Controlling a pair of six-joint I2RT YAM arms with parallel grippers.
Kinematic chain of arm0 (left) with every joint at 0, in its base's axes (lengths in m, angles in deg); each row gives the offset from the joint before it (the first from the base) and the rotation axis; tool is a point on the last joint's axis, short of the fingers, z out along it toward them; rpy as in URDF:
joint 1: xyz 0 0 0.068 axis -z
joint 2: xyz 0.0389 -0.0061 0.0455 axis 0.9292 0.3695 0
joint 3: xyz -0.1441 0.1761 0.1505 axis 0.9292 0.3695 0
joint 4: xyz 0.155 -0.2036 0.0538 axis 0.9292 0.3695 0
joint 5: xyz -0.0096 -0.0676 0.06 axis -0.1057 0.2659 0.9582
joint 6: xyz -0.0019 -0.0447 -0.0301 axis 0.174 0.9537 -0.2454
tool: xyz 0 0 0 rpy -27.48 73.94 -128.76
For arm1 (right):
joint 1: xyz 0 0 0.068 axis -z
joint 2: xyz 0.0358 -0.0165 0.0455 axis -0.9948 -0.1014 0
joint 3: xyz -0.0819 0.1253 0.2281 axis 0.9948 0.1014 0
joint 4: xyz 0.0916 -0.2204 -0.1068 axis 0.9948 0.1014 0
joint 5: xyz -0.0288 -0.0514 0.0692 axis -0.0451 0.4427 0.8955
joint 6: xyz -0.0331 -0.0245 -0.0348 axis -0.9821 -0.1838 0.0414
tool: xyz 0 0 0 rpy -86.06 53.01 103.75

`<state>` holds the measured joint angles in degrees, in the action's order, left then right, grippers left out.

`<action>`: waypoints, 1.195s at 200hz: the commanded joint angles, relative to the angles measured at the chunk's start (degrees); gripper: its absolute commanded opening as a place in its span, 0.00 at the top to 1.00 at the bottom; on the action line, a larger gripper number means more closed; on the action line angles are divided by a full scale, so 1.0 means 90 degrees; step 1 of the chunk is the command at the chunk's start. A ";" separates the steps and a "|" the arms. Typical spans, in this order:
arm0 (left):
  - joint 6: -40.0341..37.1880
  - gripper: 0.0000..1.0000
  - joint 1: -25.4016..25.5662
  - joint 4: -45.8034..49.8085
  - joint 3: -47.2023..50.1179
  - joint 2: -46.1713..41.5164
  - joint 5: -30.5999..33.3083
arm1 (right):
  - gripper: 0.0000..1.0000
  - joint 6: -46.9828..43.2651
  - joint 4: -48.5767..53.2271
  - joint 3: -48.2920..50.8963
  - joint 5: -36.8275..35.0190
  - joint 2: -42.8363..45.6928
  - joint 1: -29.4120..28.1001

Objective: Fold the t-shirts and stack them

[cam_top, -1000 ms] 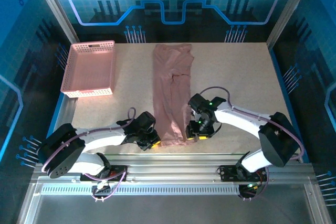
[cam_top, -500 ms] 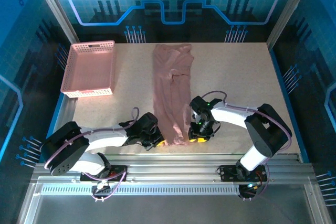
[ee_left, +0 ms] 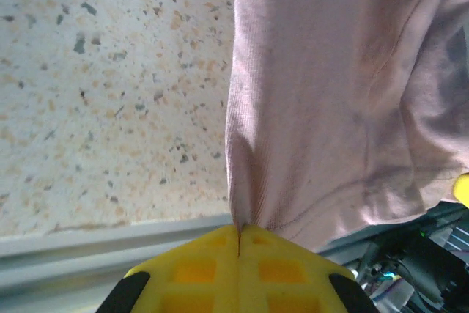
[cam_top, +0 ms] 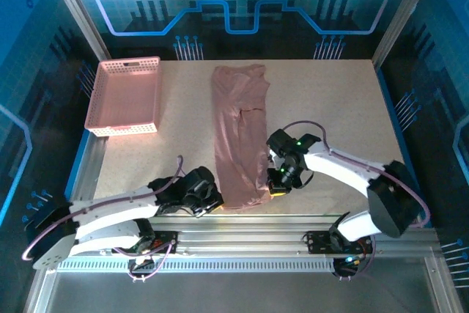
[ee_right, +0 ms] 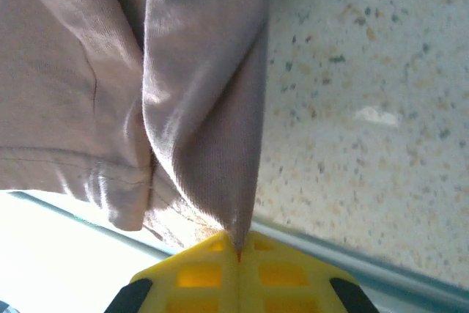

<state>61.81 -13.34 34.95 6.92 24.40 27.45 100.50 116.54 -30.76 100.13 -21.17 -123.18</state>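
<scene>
Pink t-shirt point(cam_top: 239, 137) lies as long narrow strip down table point(cam_top: 330, 108) middle, far edge to near edge. Left gripper point(ee_left: 239, 229) clamped on its left hem corner at table near edge; right gripper point(ee_right: 238, 243) clamped on right hem corner there. Basket point(cam_top: 123, 128) at table far-left

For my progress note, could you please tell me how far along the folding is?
Done: the t-shirt lies folded lengthwise into a narrow strip. In hand: the left hand and the right hand are shut on its near corners. Left: crosswise fold and stacking.
</scene>
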 commanded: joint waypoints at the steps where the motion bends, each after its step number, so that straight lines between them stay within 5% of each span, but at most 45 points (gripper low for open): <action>1: 0.0095 1.00 0.0063 0.0828 -0.0270 -0.0328 0.0372 | 1.00 0.0186 0.0520 0.0105 0.0213 0.0306 -0.0128; 42: -0.0158 1.00 -0.0379 0.0824 -0.0850 -0.0157 0.0262 | 1.00 0.0116 0.0419 -0.0452 0.0151 0.0210 0.0177; 94: -0.2130 1.00 -0.2749 0.0795 -0.3034 0.1601 -0.1030 | 1.00 -0.0667 0.0001 -0.2603 0.0360 -0.1731 0.1475; 133: -0.3251 1.00 -0.3940 0.0914 -0.4770 0.3441 -0.1536 | 1.00 -0.0903 -0.0042 -0.4742 0.0630 -0.3708 0.2017; 175: -0.3880 1.00 -0.4444 0.0921 -0.5863 0.5065 -0.1765 | 1.00 -0.0917 0.0463 -0.6859 0.0577 -0.5438 0.2183; 239: -0.4017 1.00 -0.4643 0.0883 -0.7242 0.6739 -0.1996 | 0.94 -0.0784 0.0907 -0.8400 0.0365 -0.6814 0.2485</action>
<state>27.76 -54.54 41.83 -53.60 81.64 11.93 92.99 121.44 -102.34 103.34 -79.31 -102.99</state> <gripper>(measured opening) 0.052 0.063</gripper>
